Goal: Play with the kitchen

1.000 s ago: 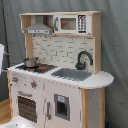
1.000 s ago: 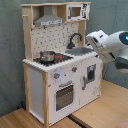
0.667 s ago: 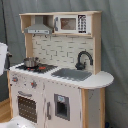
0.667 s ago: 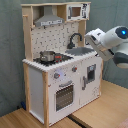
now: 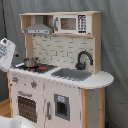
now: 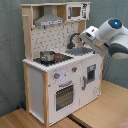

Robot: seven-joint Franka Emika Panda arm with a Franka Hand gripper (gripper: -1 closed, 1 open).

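The white robot arm [image 6: 107, 37] with its blue-lit joint enters from the upper right of the second exterior view, its gripper [image 6: 83, 35] pointing left away from the sink [image 6: 77, 51] and the curved black faucet [image 6: 74, 38]; I cannot tell how its grip stands; in the first exterior view only a white piece of the arm [image 5: 6, 54] shows at the left edge. The large white and light-wood toy kitchen [image 5: 55, 95] fills the middle of both exterior views; a small metal pot [image 6: 47, 56] sits on the red-ringed stove [image 6: 55, 58]; below are the oven door [image 6: 64, 95] and knobs [image 6: 57, 76]; above hang the grey hood [image 5: 39, 30] and a toy microwave [image 5: 70, 23].
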